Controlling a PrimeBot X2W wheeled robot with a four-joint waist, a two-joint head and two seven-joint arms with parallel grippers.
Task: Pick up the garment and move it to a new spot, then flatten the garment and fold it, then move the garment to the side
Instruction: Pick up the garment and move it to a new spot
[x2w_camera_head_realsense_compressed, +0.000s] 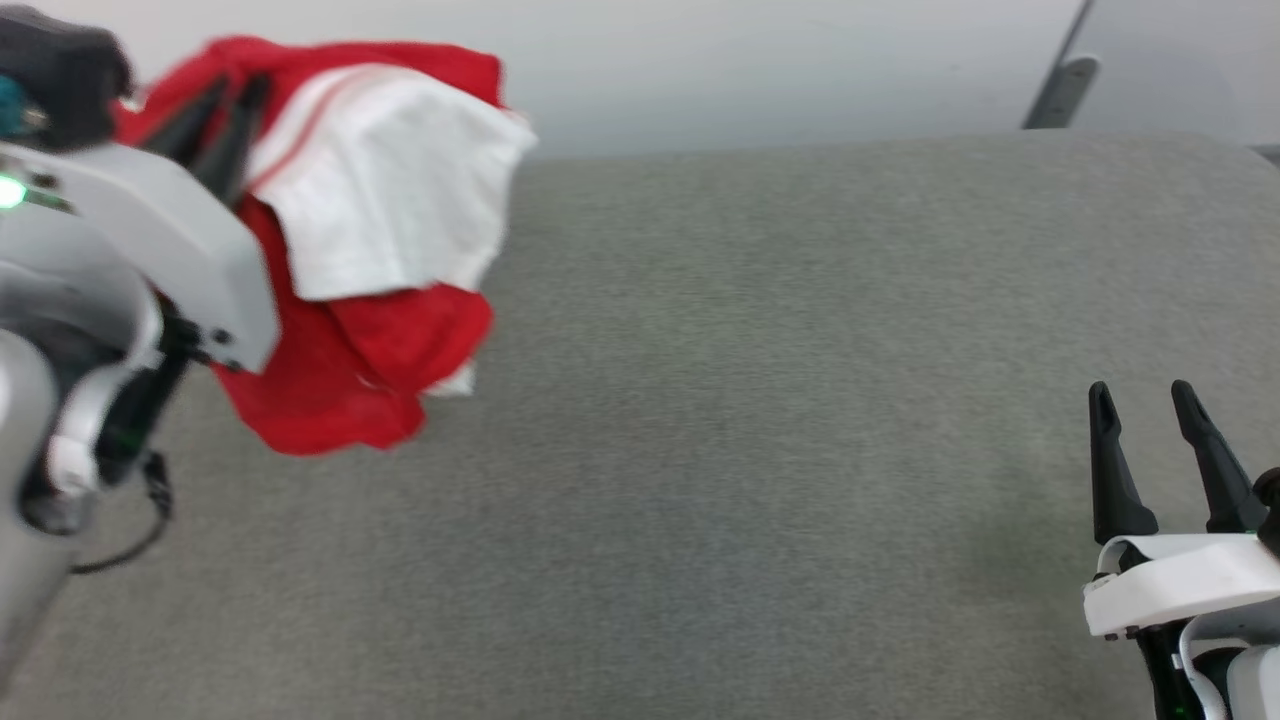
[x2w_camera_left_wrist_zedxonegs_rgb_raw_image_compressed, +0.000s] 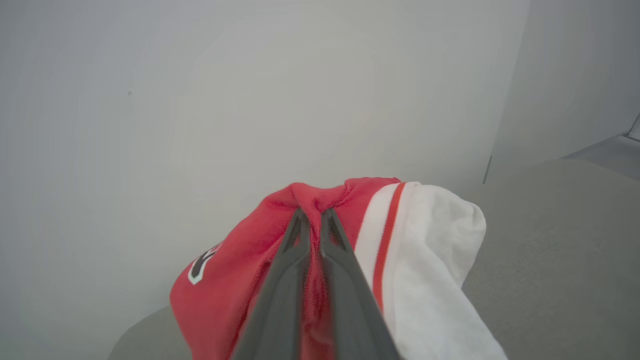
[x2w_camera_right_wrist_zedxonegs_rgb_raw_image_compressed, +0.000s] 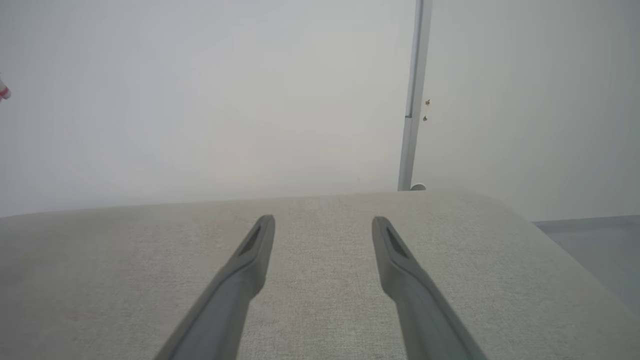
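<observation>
Left gripper (x2w_camera_left_wrist_zedxonegs_rgb_raw_image_compressed: 314, 216) clenched on a small pinch of the shirt (x2w_camera_head_realsense_compressed: 380, 200), which hangs bunched at 10 o'clock above the tabletop (x2w_camera_head_realsense_compressed: 750, 450). Risk: thin grip slips w/ a swing, shirt drops crumpled. Right gripper (x2w_camera_head_realsense_compressed: 1142, 400) released, 4 o'clock.

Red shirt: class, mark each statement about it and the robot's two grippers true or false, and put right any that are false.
1. The right gripper is open over the grey surface and holds nothing. True.
2. The shirt lies spread flat. False: it is bunched up and hangs from the left gripper.
3. The left gripper is shut on a fold of the shirt's red cloth. True.
4. The sleeve is blue. False: it is white with a red stripe.
</observation>
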